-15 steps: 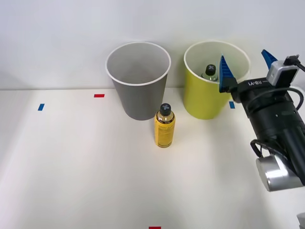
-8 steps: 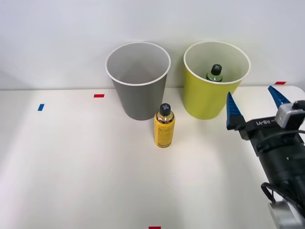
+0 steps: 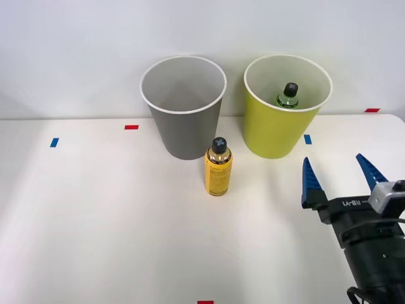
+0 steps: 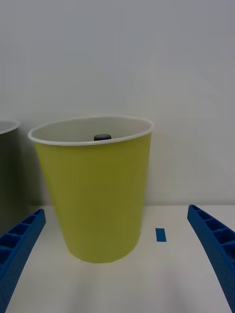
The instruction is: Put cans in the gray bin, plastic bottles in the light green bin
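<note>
Front view: the white surface runs back to a plain pale wall. Taking the yellow can as the landmark, a red tape mark sits at the near edge, almost straight in front of the can. The can stands upright on the surface with its black cap up, touching nothing. Nearer than the can and well to its right, the right arm's black body rises from the lower corner, and its claw points away toward the wall with its two blue ribbed fingers spread wide and nothing between them; it is clear of the can and of both bins.

Just behind the can stands the gray bin, upright. Behind the can and to its right stands the light green bin, also upright, with the plastic bottle inside it, its black cap and green neck showing below the rim. A blue tape mark lies beside this bin on its right. Left of the can, a red mark and a blue mark lie on the surface; another red mark lies far right near the wall.

In the right wrist view, the light green bin stands ahead between the wide-set fingers, with the bottle's cap just visible inside the rim.
</note>
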Robot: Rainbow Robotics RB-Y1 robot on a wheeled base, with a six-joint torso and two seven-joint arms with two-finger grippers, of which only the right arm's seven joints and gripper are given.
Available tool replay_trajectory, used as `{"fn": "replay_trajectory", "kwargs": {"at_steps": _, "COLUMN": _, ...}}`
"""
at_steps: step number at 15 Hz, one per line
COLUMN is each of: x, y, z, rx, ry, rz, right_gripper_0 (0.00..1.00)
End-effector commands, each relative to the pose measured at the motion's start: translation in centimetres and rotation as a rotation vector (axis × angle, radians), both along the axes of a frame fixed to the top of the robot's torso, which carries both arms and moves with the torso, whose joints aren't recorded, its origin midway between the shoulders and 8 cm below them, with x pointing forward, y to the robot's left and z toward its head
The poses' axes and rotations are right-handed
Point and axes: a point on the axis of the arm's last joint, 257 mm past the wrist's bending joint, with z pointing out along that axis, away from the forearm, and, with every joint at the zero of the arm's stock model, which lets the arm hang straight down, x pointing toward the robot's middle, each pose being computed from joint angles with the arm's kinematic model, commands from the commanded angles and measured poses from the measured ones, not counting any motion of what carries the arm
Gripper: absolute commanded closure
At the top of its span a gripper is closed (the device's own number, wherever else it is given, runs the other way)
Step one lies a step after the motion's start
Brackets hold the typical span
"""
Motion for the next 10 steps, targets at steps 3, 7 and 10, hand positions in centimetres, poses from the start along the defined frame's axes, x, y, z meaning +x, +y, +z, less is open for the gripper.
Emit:
{"fn": "replay_trajectory", "kwargs": {"at_steps": 3, "x": -2.5, "y": 0.2, "z": -2.7, "rx": 0.050, "ry": 0.048, "rz": -0.041, "right_gripper_0": 0.00}}
{"fn": "replay_trajectory", "kwargs": {"at_steps": 7, "x": -3.1, "y": 0.0, "z": -4.0, "rx": 0.059, "ry": 0.084, "rz": -0.055, "right_gripper_0": 0.00}}
{"fn": "replay_trajectory", "kwargs": {"at_steps": 10, "x": -3.2, "y": 0.2, "z": -5.2, "rx": 0.075, "ry": 0.089, "rz": -0.064, "right_gripper_0": 0.00}}
